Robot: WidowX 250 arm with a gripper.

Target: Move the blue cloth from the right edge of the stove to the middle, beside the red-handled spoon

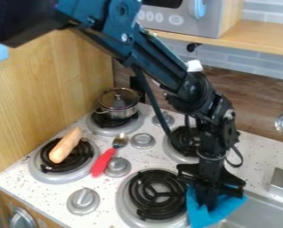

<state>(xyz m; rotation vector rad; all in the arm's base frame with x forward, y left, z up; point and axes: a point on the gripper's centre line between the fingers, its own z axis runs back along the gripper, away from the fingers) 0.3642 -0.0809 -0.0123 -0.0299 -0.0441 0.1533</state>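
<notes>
While gripper [210,205] hangs, it apparently touches cloth [228,210].

The black robot arm [159,62] slants down from the upper left, a loose cable [153,95] looping beside it, and bends at its lower joints so that the wrist [210,140] stands almost upright. Below it the gripper [209,204] points steeply down at the sink-side edge of the counter [260,158], toward the right of the view.

Black pincer [210,202] at the blue cloth [218,212] beside the front burner [155,195].
</notes>
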